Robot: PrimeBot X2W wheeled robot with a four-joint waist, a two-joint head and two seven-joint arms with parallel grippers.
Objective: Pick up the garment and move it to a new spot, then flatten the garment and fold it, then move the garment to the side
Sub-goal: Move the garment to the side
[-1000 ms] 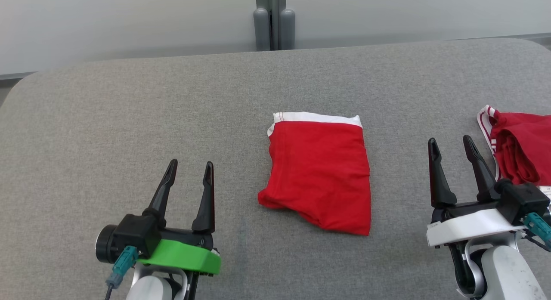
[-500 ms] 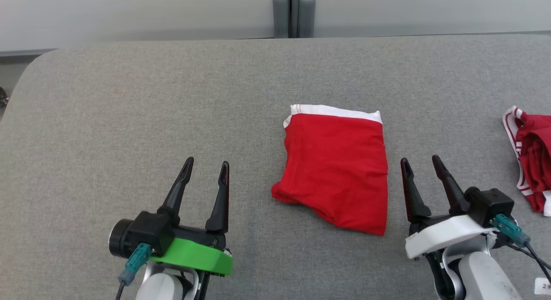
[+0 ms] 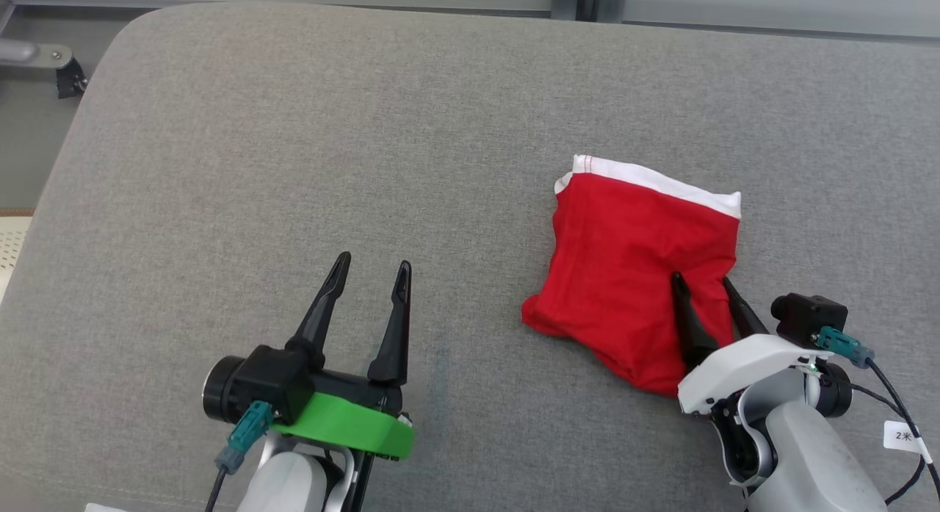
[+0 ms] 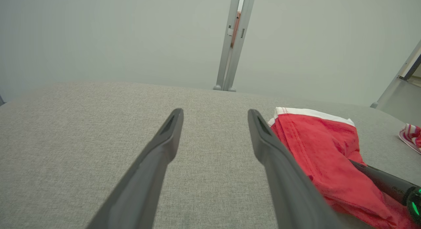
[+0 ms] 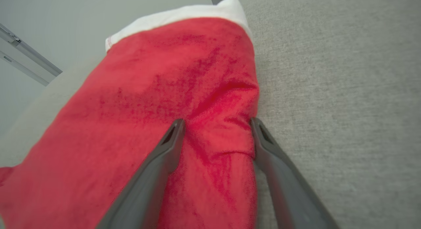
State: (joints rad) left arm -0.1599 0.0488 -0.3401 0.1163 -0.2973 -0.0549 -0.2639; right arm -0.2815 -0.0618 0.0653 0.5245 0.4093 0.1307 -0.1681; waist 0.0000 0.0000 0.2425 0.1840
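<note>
The garment [image 3: 624,262] is a folded pair of red shorts with a white waistband, lying right of centre on the grey padded table [image 3: 294,130]. My right gripper [image 3: 703,280] stands open, its fingers straddling the garment's right edge. In the right wrist view a raised fold of the red garment [image 5: 171,84] sits between the spread fingers of the right gripper [image 5: 216,124]. My left gripper [image 3: 373,262] is open and empty over bare table, well left of the garment. The left wrist view has the left gripper [image 4: 215,112] with the garment [image 4: 315,147] beside its right finger.
A second red garment with white stripes [image 4: 411,137] lies at the far right of the table. A grey post [image 4: 232,41] rises behind the back edge. The table's rounded left corner and the floor lie at the upper left of the head view.
The head camera has swung and tilted down, shifting the whole picture. My right gripper has come in from the garment's right and now straddles its edge, which bunches slightly. Left gripper unchanged.
</note>
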